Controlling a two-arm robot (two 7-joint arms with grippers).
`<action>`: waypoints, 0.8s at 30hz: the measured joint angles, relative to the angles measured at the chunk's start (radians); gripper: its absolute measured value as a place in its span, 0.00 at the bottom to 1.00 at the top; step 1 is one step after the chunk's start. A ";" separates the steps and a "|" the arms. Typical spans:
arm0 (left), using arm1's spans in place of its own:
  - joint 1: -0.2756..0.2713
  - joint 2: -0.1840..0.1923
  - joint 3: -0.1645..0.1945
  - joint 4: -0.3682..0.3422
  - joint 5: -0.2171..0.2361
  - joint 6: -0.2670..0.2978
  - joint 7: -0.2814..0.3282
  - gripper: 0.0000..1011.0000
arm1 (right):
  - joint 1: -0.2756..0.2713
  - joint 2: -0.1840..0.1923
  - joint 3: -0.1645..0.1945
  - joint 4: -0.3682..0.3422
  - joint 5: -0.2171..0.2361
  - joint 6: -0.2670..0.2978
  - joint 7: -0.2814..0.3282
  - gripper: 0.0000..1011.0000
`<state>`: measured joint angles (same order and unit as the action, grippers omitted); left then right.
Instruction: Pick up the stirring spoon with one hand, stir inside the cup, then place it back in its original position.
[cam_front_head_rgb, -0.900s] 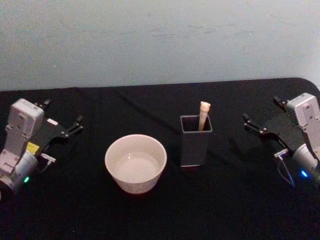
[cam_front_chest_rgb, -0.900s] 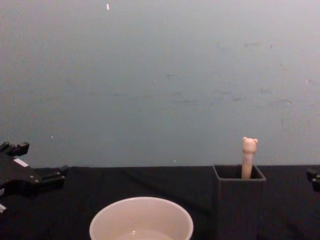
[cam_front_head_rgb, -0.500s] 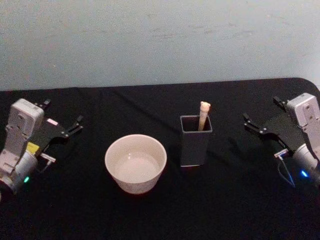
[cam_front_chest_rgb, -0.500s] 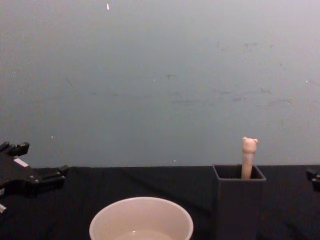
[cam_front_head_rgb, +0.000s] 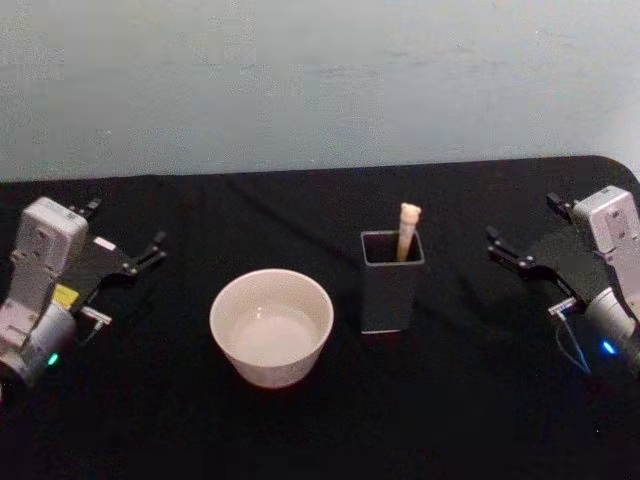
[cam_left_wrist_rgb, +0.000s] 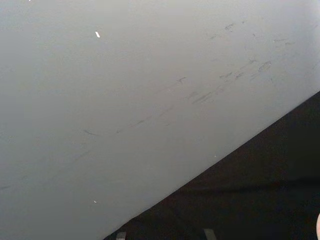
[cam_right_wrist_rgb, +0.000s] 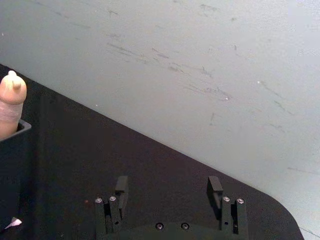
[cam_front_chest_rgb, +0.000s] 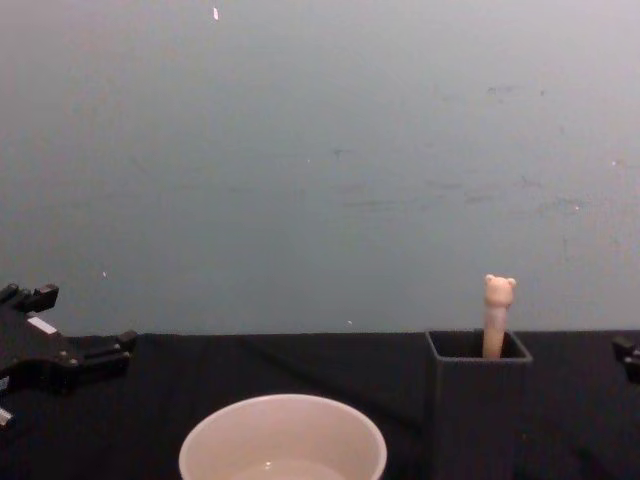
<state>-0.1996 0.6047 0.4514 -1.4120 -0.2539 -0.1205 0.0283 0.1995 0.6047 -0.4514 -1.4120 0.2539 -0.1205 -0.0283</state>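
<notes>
Grippers: right gripper (cam_front_head_rgb: 521, 217) hovers at the right side of the black table (cam_front_head_rgb: 300, 205), fingers spread wide, empty; left gripper (cam_front_head_rgb: 126, 224) sits at the left side, also spread and empty. Stirring spoon (cam_front_head_rgb: 408, 228) stands in the dark holder (cam_front_head_rgb: 389, 295), bear head above the rim, well apart from the right gripper, toward table centre. Cup (cam_front_head_rgb: 271, 325) stands just left of the holder, between it and the left gripper.
</notes>
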 joint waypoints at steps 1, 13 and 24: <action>0.000 0.000 0.000 0.000 0.000 0.000 0.000 0.99 | 0.000 0.000 0.000 0.000 0.000 0.000 0.000 0.99; 0.000 0.000 0.000 0.000 0.000 0.000 0.000 0.99 | 0.000 0.000 0.000 0.000 0.000 0.000 0.000 0.99; 0.000 0.000 0.000 0.000 0.000 0.000 0.000 0.99 | 0.000 0.000 0.000 0.000 0.000 0.000 0.000 0.99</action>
<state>-0.1995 0.6047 0.4514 -1.4120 -0.2539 -0.1205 0.0283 0.1995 0.6047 -0.4514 -1.4120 0.2539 -0.1205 -0.0283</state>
